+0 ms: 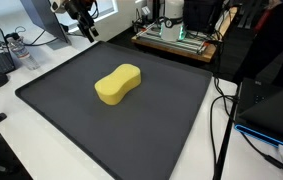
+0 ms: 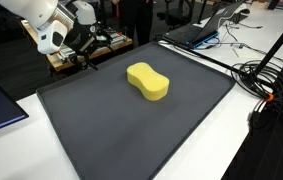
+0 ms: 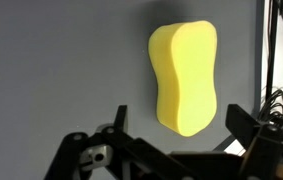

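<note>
Yellow foam sponge (image 1: 118, 84) lies flat near the middle of a dark grey mat (image 1: 101, 135), which covers most of a white table (image 1: 16, 150). The sponge has a peanut outline: two rounded lobes joined by a narrower waist. In an exterior view its long axis runs diagonally across the mat, one lobe toward the near left corner and the other toward the far right. In the wrist view the sponge (image 3: 185, 75) stands lengthwise in the picture, one lobe at the top and the other at the bottom, its axis roughly square to the line between the two fingers (image 3: 243, 125).

Gripper (image 1: 84, 25) hangs above the mat's far corner, well apart from the sponge and touching nothing. Its fingers stand wide apart and hold nothing.

Black cables (image 2: 271, 85) lie on the table just beside one mat edge, and an open laptop (image 2: 206, 28) sits beyond another. Any lettering on the equipment behind the mat is too small to read.
</note>
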Motion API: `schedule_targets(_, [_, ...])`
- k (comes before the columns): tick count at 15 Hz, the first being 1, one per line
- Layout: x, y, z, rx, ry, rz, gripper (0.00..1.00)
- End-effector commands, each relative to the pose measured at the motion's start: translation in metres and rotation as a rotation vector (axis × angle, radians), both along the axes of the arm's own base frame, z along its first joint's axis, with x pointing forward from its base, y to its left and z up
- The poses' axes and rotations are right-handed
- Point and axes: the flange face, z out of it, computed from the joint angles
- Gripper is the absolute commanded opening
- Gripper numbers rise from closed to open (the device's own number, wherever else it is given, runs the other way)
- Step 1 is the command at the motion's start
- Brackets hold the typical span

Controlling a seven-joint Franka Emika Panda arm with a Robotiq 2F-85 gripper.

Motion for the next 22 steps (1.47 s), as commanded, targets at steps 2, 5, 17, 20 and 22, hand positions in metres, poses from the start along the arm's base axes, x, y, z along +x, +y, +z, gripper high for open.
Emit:
schedule_targets(2, [-0.052, 0.014, 0.011, -0.055, -0.05, -0.095, 1.0])
schedule_targets(5, [-0.075, 0.029, 0.016, -0.068, -0.051, -0.129, 1.0])
schedule_targets(17, [-0.11, 0.132, 0.044, -0.072, 0.06, -0.275, 1.0])
schedule_targets(20, [-0.101, 0.158, 0.05, -0.113, 0.078, -0.288, 1.0])
schedule_targets(22, [-0.093, 0.174, 0.055, -0.157, 0.106, -0.288, 1.0])
